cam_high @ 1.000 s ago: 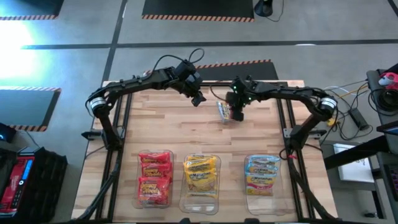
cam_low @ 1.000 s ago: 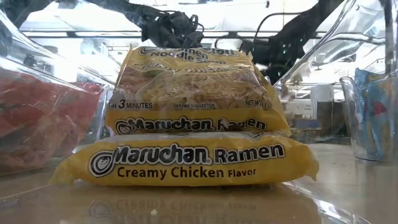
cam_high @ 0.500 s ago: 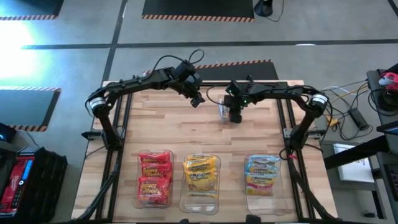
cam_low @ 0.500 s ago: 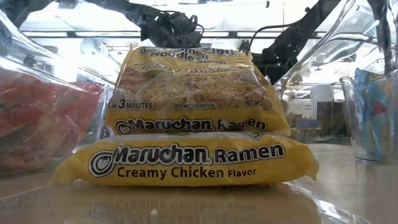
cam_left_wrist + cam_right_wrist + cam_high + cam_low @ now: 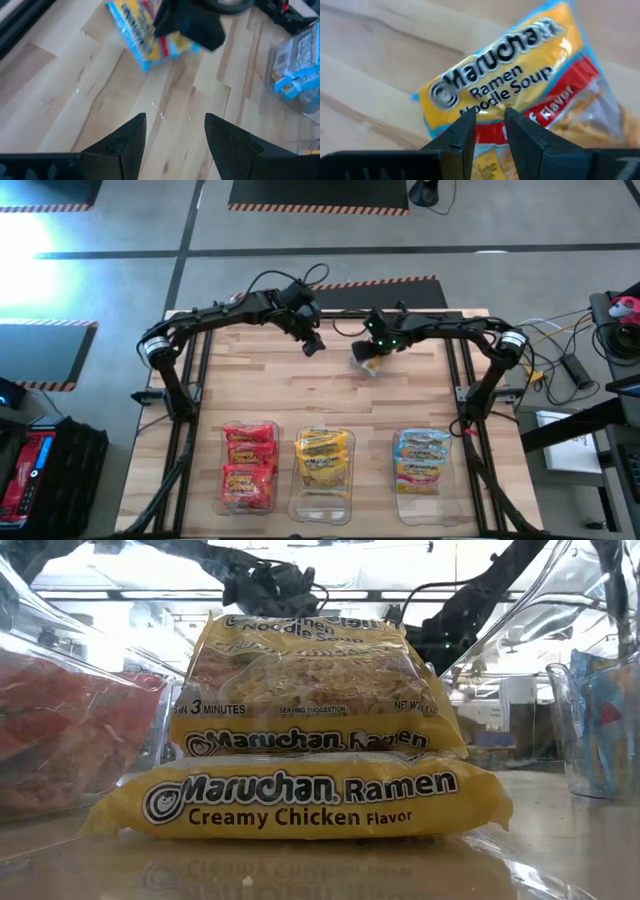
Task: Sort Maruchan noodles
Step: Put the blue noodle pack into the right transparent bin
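A light blue and yellow Maruchan noodle packet [image 5: 366, 361] sits at the far middle of the table, with my right gripper [image 5: 376, 348] shut on it from above. Seen from the left wrist, the packet [image 5: 142, 37] slants beneath the dark right gripper [image 5: 192, 20]. My left gripper [image 5: 175, 127] hovers open over bare wood, just left of the packet, and holds nothing. Along the near edge, red packets [image 5: 248, 465], yellow packets [image 5: 322, 460] and light blue packets [image 5: 421, 460] lie in three clear bins. My right gripper [image 5: 490, 122] pinches the packet between its two fingers at the printed face, close to the red band [image 5: 547, 107]. The fingers slant down from above and hide the exact place of contact. The packet is tilted; whether a corner rests on the table, I cannot tell.
The three clear bins stand side by side along the near edge; the middle one holds two stacked yellow packets [image 5: 300, 800]. The wooden table [image 5: 250, 380] is bare between the bins and the arms. Dark frame rails run along its left and right sides.
My right gripper has rolled about its own axis and sunk a little toward the table. The packet has turned with it, from sticking out to the left of the fingers to a slanted lie with its printed face up.
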Tool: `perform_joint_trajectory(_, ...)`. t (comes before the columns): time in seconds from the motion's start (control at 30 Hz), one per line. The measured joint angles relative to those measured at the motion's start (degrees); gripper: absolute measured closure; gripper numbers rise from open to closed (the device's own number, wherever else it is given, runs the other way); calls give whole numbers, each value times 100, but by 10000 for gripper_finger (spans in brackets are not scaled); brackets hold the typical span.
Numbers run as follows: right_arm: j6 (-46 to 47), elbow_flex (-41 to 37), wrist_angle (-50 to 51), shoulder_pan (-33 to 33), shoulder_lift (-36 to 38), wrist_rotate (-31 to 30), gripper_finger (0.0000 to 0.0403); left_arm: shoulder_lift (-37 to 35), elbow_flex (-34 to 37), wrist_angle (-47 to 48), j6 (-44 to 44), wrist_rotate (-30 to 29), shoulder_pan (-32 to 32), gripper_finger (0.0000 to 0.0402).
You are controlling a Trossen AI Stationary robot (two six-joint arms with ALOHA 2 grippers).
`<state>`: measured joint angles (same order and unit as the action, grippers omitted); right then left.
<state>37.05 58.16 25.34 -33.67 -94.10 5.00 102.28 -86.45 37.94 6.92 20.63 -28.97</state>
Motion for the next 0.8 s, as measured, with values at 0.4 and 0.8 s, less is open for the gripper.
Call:
perform_joint_trajectory(0.4, -3485, 686, 1579, 40, 555, 287, 305, -4, 490, -525, 116, 204, -2, 217)
perform_joint_trajectory(0.8, -3711, 144, 1517, 42, 550, 238, 310, -4, 1262, -2532, 1131, 563, 4, 217)
